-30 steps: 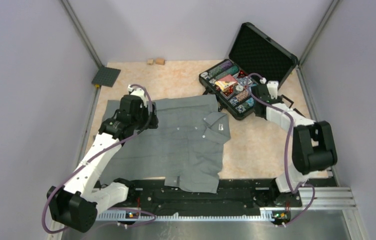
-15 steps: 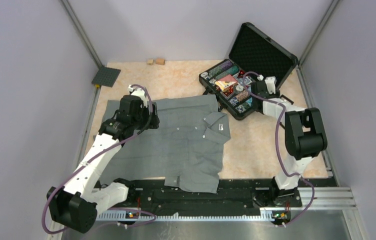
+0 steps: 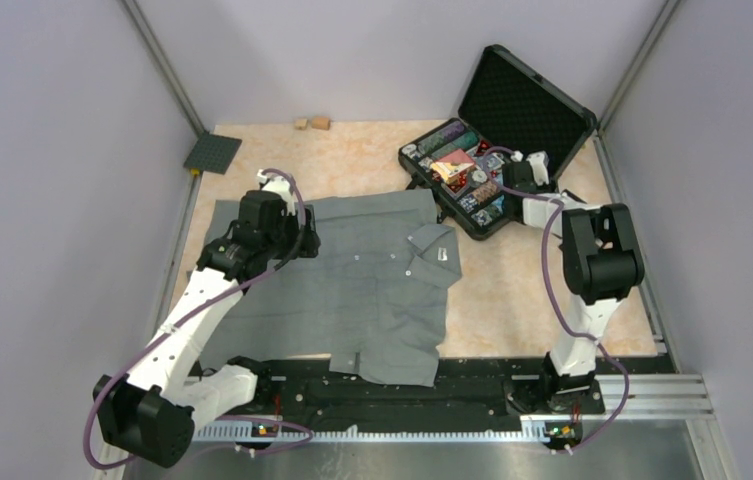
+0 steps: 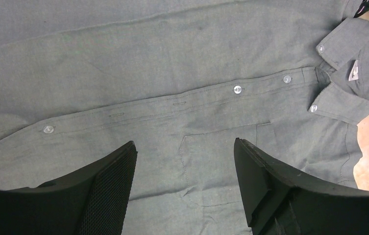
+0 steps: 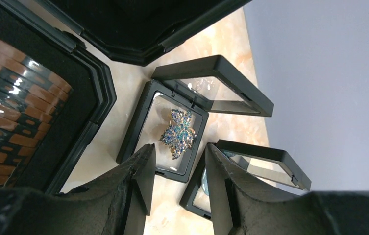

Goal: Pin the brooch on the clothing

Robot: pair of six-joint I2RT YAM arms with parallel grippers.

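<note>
Only the right wrist view shows the brooch (image 5: 177,133).

Matt grey cloth shirt (image 4: 123,58), glittering gold-toned metal brooch (image 5: 177,133), smooth black plastic display box (image 5: 137,125)

The grey shirt (image 3: 352,290) lies spread flat, front up; the blue-green jewelled brooch (image 5: 177,133) rests in an open black box (image 5: 136,122).
</note>
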